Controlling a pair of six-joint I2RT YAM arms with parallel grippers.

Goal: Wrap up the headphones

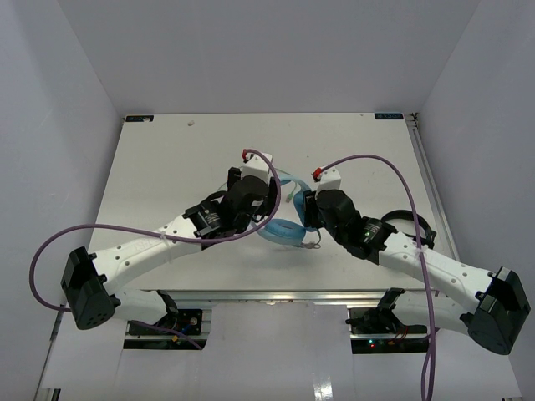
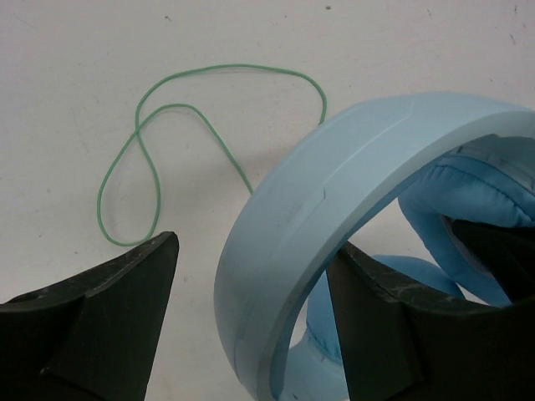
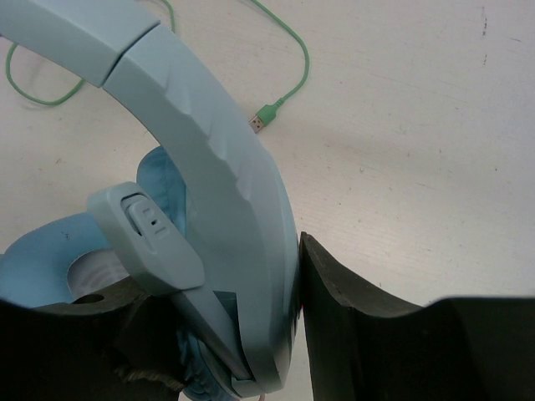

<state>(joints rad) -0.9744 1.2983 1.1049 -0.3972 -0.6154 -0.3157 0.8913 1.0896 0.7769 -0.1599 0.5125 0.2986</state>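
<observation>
The light blue headphones (image 1: 284,227) are held up above the middle of the table between both arms. My left gripper (image 2: 255,251) is open and straddles the wide headband (image 2: 334,167). Its right finger (image 2: 393,317) stands inside the arc against the band, while its left finger (image 2: 117,292) is clear of it. My right gripper (image 3: 213,267) is shut on the headphones where the band meets the slider (image 3: 146,230) and an earcup (image 3: 42,259). The thin green cable (image 2: 150,125) lies in loose loops on the table, with its plug (image 3: 266,117) free.
The white table (image 1: 167,167) has walls on three sides. A black hoop-shaped object (image 1: 411,219) lies behind my right arm near the right edge. Purple cables (image 1: 393,175) arc over both arms.
</observation>
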